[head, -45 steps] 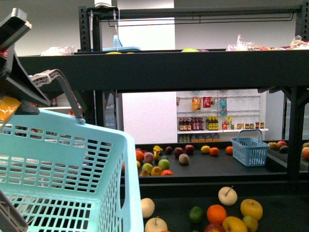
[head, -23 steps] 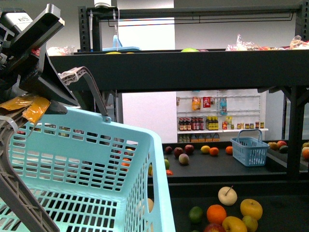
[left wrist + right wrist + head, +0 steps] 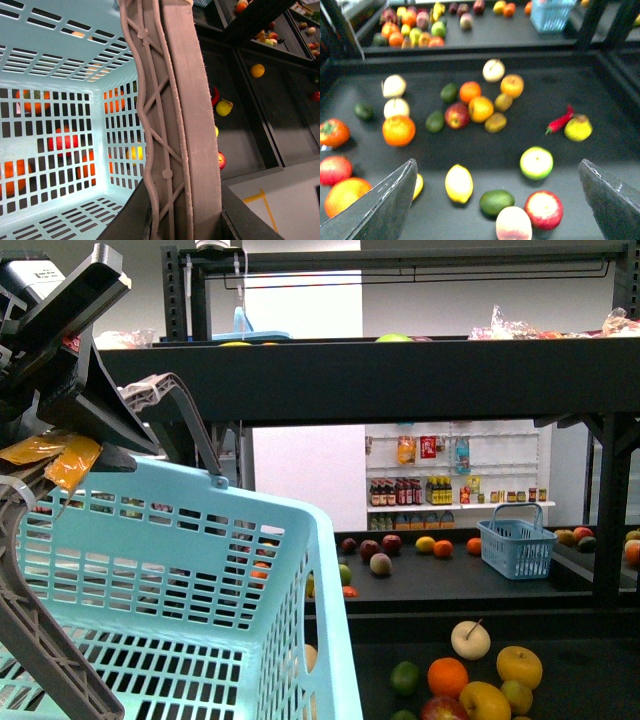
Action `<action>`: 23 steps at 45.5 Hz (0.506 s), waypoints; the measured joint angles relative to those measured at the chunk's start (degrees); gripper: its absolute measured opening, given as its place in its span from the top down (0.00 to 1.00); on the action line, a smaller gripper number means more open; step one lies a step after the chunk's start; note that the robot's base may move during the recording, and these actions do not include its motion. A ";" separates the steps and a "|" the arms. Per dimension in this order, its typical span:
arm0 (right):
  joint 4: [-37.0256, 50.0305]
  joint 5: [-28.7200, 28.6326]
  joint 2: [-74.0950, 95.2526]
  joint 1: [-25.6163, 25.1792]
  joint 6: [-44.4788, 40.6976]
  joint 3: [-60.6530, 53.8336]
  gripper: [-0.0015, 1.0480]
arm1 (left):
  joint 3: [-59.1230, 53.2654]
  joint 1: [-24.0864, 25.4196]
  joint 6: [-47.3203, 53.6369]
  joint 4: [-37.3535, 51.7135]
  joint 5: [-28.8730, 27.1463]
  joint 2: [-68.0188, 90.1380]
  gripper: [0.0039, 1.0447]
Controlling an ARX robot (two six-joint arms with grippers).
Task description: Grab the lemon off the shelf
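Small, bright yellow, oval lemon [image 3: 459,183] with pointed ends, lying on black shelf [image 3: 530,137] between released, wide-spread right fingers [image 3: 385,205]; left fingers [image 3: 127,222] clenched on basket handle [image 3: 185,125].

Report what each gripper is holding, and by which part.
The left gripper holds the basket by its grey handle. The right gripper is open over the shelf and holds nothing.
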 joint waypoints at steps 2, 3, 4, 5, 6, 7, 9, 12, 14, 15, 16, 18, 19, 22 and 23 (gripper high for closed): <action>-1.73 -2.05 6.03 -0.07 -0.68 4.22 0.07 | 0.00 0.00 0.00 0.00 -0.04 0.00 0.82; -2.38 -2.75 8.63 -0.07 -0.98 5.88 0.07 | 0.00 0.00 0.00 0.00 -0.02 0.00 0.82; -3.19 -3.74 11.61 -0.07 -1.53 7.87 0.07 | 0.00 -0.02 0.00 0.00 -0.02 0.00 0.82; -4.07 -4.33 14.58 -0.07 -1.97 9.88 0.07 | 0.00 -0.02 0.00 0.00 0.02 0.00 0.82; -4.74 -4.98 17.27 -0.07 -2.45 11.37 0.07 | 0.00 -0.02 0.02 0.02 -0.02 0.00 0.82; -5.51 -5.40 18.62 -0.07 -2.69 12.96 0.07 | 0.00 -0.02 0.04 0.02 -0.09 0.00 0.82; -7.39 -7.13 23.21 -0.07 -3.76 17.22 0.07 | 0.00 -0.02 0.09 0.02 -0.22 0.11 0.82; -10.10 -8.37 29.44 -0.07 -5.27 23.91 0.07 | 0.00 0.00 0.04 0.02 -0.26 0.13 0.82; -11.47 -9.11 33.14 -0.07 -5.88 28.22 0.07 | 0.00 0.00 0.07 0.02 -0.17 0.13 0.82; -12.07 -9.44 34.91 -0.04 -6.12 30.27 0.07 | 0.00 0.00 0.07 0.02 -0.17 0.13 0.82; -12.33 -9.57 35.76 -0.04 -6.43 31.26 0.07 | 0.00 0.00 0.07 0.02 -0.17 0.13 0.82; -13.40 -10.32 39.43 0.07 -7.08 35.34 0.07 | 0.00 0.00 0.07 0.02 -0.15 0.13 0.82; -13.77 -10.45 40.61 0.11 -7.23 36.61 0.07 | 0.00 0.00 0.07 0.02 -0.17 0.13 0.82; -15.17 -10.88 45.07 0.39 -8.02 40.92 0.07 | 0.00 -0.02 0.04 0.02 -0.17 0.15 0.82; -15.61 -10.88 46.56 0.52 -8.33 42.14 0.07 | 0.00 -0.02 0.04 0.02 -0.17 0.15 0.82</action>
